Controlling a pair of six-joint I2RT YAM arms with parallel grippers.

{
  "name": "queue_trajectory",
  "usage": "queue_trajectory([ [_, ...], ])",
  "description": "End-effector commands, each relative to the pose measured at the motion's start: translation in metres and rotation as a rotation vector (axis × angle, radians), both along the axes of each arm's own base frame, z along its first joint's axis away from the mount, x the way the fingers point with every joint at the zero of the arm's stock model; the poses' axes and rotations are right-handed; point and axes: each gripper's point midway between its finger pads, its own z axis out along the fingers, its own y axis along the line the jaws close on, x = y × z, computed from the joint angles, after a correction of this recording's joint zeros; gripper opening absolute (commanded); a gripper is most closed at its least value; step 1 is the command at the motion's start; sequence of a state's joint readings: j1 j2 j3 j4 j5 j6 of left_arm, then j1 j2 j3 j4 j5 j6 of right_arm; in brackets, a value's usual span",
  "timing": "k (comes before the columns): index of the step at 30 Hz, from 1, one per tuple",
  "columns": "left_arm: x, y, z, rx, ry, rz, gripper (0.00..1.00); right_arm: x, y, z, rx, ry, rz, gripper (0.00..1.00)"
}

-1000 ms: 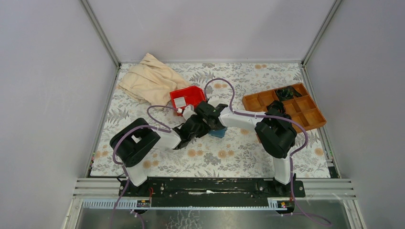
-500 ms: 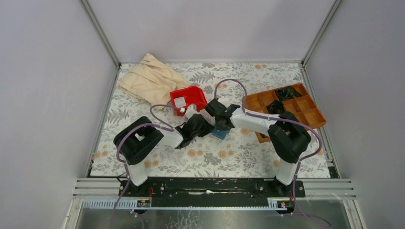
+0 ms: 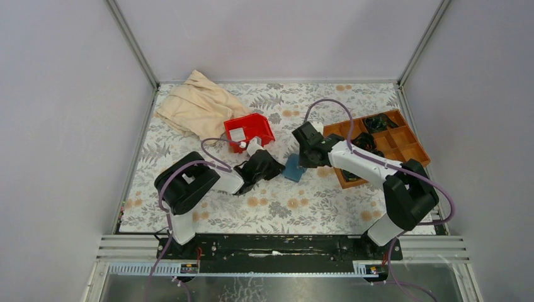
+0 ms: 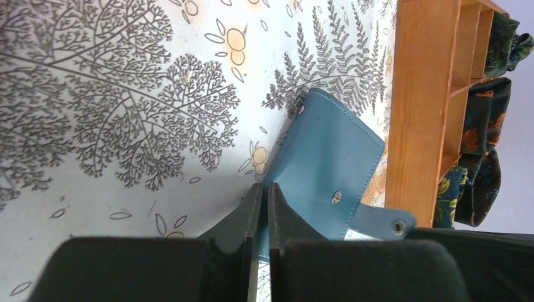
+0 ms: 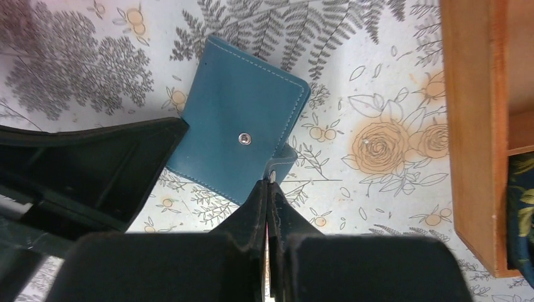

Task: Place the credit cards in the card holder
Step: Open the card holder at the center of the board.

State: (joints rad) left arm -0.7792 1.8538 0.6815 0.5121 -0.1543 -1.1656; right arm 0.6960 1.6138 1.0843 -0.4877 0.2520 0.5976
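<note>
Card holder [image 5: 236, 135]: teal, folded, flat on floral cloth [image 5: 378, 75], just beside wooden tray [image 5: 472, 126].
Room: bare cloth on the near side.
Left gripper [image 4: 264, 187]: reaching in low, closed almost fully, tips at holder's edge.
Right gripper [image 5: 267, 185]: pressed shut, tips at loose snap tab [image 5: 281, 162].
</note>
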Motion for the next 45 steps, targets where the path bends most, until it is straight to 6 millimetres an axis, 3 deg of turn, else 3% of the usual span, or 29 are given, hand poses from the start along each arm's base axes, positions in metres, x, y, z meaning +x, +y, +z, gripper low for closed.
queue_trajectory([
  [1,-0.143,0.142,-0.140,0.614,0.559,-0.069,0.06,0.001,-0.002,0.018,0.065,-0.016,-0.017,0.00],
  [7,-0.132,0.146,-0.124,0.641,0.516,-0.041,0.12,0.005,-0.016,0.019,0.021,-0.022,-0.034,0.00],
  [13,-0.127,0.159,-0.102,0.677,0.476,-0.009,0.14,0.008,-0.027,0.007,0.034,0.007,-0.058,0.00],
  [15,-0.132,0.169,-0.098,0.684,0.479,0.010,0.13,0.010,-0.027,0.001,0.035,0.017,-0.054,0.00],
  [25,-0.143,0.170,-0.087,0.626,0.498,0.048,0.13,0.031,-0.014,-0.018,0.012,0.044,-0.010,0.00],
  [29,-0.140,0.170,-0.080,0.619,0.494,0.077,0.25,0.040,-0.010,-0.012,0.005,0.025,0.003,0.02],
  [33,-0.124,0.159,-0.060,0.578,0.446,0.109,0.41,0.056,-0.009,0.007,-0.021,-0.026,0.021,0.14],
  [37,-0.094,0.144,-0.020,0.532,0.347,0.151,0.56,0.072,-0.002,0.026,-0.033,-0.069,0.065,0.41],
  [40,-0.074,0.137,0.010,0.498,0.284,0.201,0.65,0.088,0.012,0.039,-0.003,-0.117,0.129,0.54],
  [45,-0.060,0.141,0.031,0.390,0.283,0.320,0.68,0.102,0.051,0.054,0.097,-0.166,0.341,0.60],
])
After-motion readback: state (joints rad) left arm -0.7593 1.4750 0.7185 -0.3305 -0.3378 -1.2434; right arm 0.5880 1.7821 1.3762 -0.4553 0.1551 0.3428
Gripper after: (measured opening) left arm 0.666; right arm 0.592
